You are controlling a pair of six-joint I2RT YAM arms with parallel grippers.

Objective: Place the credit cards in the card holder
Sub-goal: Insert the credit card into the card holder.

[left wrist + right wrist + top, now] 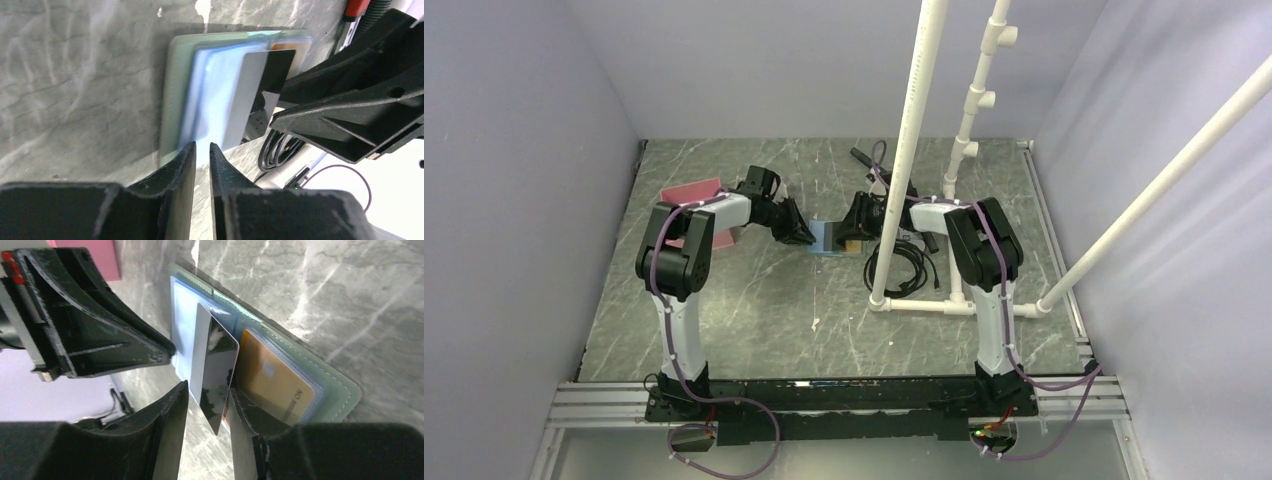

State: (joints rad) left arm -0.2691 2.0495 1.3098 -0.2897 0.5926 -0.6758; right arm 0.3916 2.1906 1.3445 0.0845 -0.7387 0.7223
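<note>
1. The right claw [209,390] stands partly open. Its jaws are on either side of a grey card [215,365] that stands on edge, close against one finger with a gap to the other.
2. The grey card's lower edge sits among the pale blue sleeves of the holder [340,385], near the middle fold.
3. Just beside it, an orange card [275,385] lies flat inside a clear sleeve on one half of the holder.
4. The left claw [201,150] is narrow, with only a thin slot between its jaws. Its tips are at the holder's opposite edge, where the blue sleeve ends; whether they touch it cannot be told.
5. The holder lies open on the surface [325,300], between the two claws.
6. A pink tray [692,192] lies by the left arm, well apart from the holder.
</note>
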